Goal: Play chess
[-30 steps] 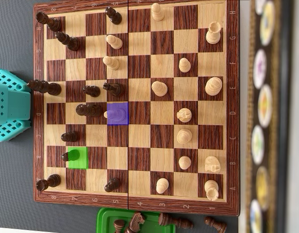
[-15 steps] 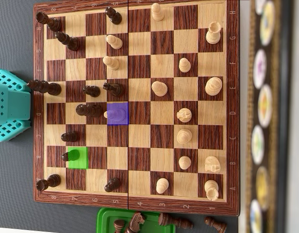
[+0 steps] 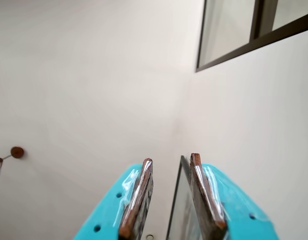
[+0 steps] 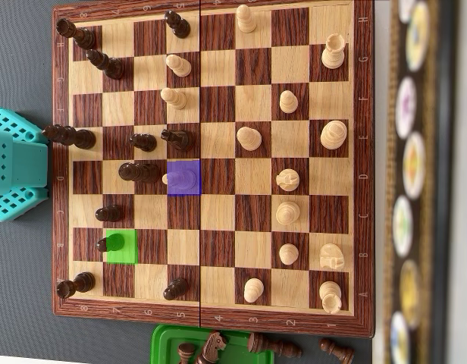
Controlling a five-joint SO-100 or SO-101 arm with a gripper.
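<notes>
From my overhead view the board [image 4: 211,163] filled most of the frame, a wooden one with dark and pale squares and a reddish-brown border. Dark pieces [image 4: 142,142] stood mostly on the left half, pale pieces [image 4: 288,212] on the right. One square near the middle was tinted purple [image 4: 183,178] with a pale piece on it, and one near the lower left was green [image 4: 121,247] beside a dark pawn [image 4: 104,244]. A green tray [image 4: 167,340] below the board held captured dark pieces. The teal arm [image 4: 17,164] sat off the left edge. In the wrist view the gripper [image 3: 171,162] pointed up at a white ceiling, its jaws a little apart and empty.
</notes>
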